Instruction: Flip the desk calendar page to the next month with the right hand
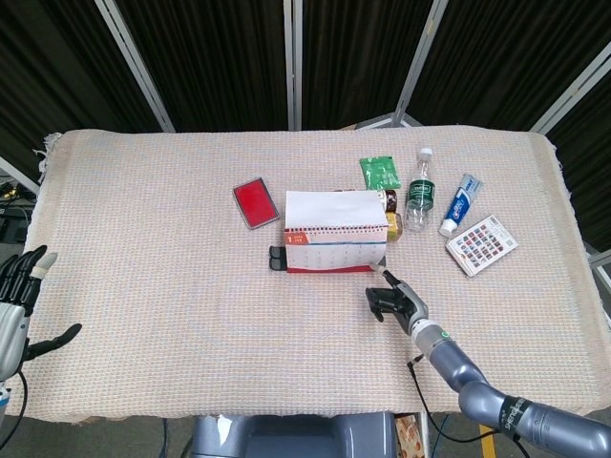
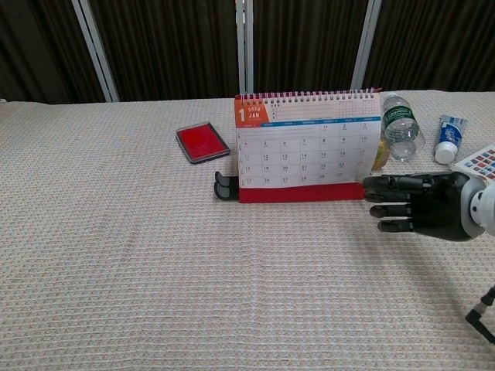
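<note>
Desk calendar (image 2: pixel 308 147) upright near the middle of the cloth-covered surface (image 1: pixel 172 286), January page facing the near side, spiral binding along the top, red base strip along the bottom. Right hand (image 2: pixel 418 205) just right of the calendar's lower right corner, low over the cloth, fingers (image 2: pixel 387 183) stretched leftward with the topmost tip at or touching the page's bottom right corner; contact not certain from either view. Nothing gripped, fingers fairly straight and slightly apart. A small black clip-like object (image 2: pixel 224 186) against the calendar's left foot. Red ink pad (image 2: pixel 202 143) just to the left of the calendar. Behind and right of it, a plastic water bottle (image 2: pixel 399 128), a toothpaste tube (image 2: pixel 448 138), a green packet (image 1: pixel 380 172), and a colourful card (image 1: pixel 481 245) toward the right edge. Something small and yellowish partly hidden behind the calendar's right end. Left hand (image 1: pixel 17 310) far off at the near left edge, beyond the cloth, fingers spread, holding nothing.
</note>
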